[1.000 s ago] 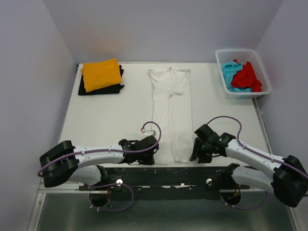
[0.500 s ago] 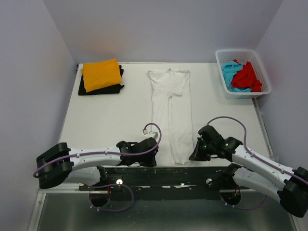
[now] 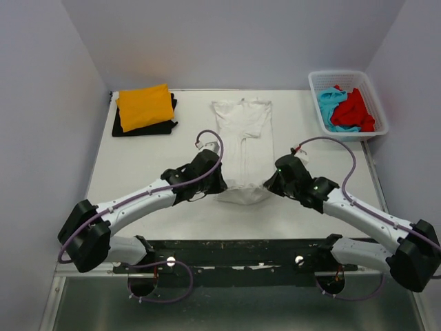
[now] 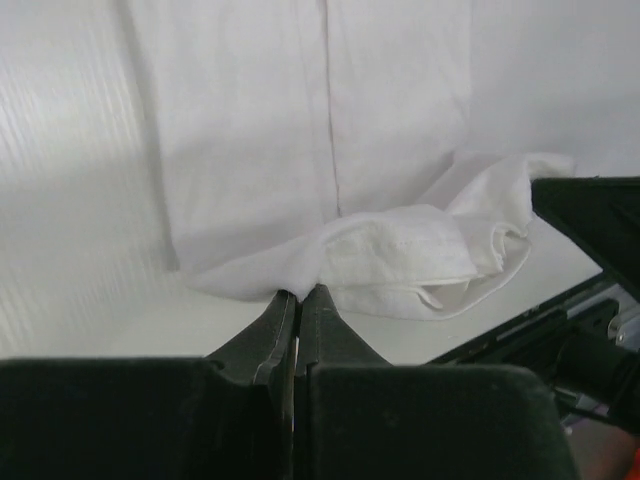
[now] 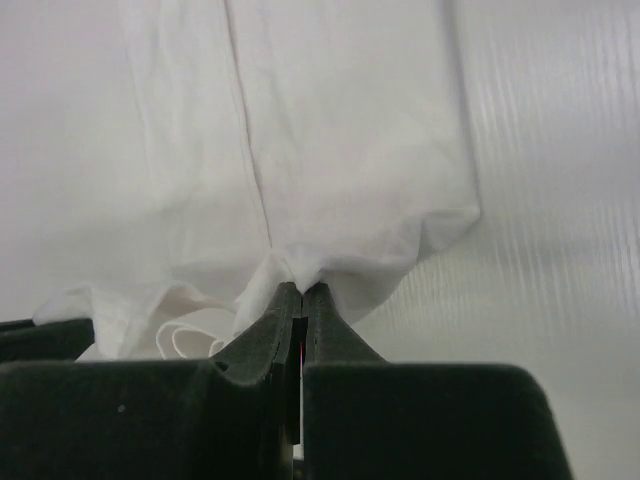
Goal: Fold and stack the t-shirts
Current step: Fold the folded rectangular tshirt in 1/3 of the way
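Observation:
The white t-shirt (image 3: 242, 138) lies lengthwise in the table's middle, folded into a narrow strip, its near end lifted and doubled back. My left gripper (image 3: 219, 181) is shut on the strip's left corner (image 4: 290, 270). On the right corner (image 5: 310, 265) my right gripper (image 3: 267, 183) is shut. Both wrist views show white cloth pinched at the fingertips, with the flat strip lying beyond. A folded orange t-shirt (image 3: 145, 106) rests on a folded black t-shirt (image 3: 122, 127) at the far left. The red t-shirt (image 3: 356, 110) and turquoise t-shirt (image 3: 329, 103) lie crumpled in the basket.
A white lattice basket (image 3: 380, 114) stands at the far right corner. Grey walls close the table on three sides. A dark rail (image 3: 241, 252) carrying the arm bases runs along the near edge.
Both grippers have moved away from the near edge toward the table's middle, carrying the white shirt's near end up and over the strip. The right gripper has shut on the cloth.

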{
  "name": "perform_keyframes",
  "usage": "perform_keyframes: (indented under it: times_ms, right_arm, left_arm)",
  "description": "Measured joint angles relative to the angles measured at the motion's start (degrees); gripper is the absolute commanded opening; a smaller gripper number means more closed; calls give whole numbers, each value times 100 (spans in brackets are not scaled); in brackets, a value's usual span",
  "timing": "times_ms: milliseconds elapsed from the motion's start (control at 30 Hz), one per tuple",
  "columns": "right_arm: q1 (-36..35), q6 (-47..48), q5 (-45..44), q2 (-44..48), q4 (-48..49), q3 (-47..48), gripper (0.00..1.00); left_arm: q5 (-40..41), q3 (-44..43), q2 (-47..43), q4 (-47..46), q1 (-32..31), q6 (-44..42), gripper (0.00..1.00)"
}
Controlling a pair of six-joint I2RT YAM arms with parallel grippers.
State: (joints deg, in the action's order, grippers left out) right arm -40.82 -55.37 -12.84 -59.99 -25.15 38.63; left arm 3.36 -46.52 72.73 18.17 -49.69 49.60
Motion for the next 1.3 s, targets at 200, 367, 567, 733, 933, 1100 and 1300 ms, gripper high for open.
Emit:
perform_keyframes:
  times_ms: [200,367,567,733,933,1100,1300]
  right_arm:
    - [105,173,-1003,-1069,544,671,1]
    - [557,516,-1261,-1694,1161,1084,1]
    - [1108,946,-1202,-2492,1777,1617,1]
    - [1370,1198,-1016,-3093,2107,2017,1]
    - [1510,1353,-905,-3554,2385,2280,1]
    - [1637,1423,-802,-4002,2524,2583,1]
    - [1792,1456,-785,-4546,2599,2898,23]
  left_arm:
    - [-26,-977,745,17,728,-424,0]
    - [-109,-1751,1401,120,1187,-785,0]
    - [-219,-2715,2188,236,1646,-1147,0]
    - [-457,-3228,2680,310,1943,-1423,0]
    - [-750,-3899,3418,479,2186,-1753,0]
    - [-955,-4566,4074,667,2334,-1915,5]
    - [-1163,-5189,4660,929,2468,-2002,40]
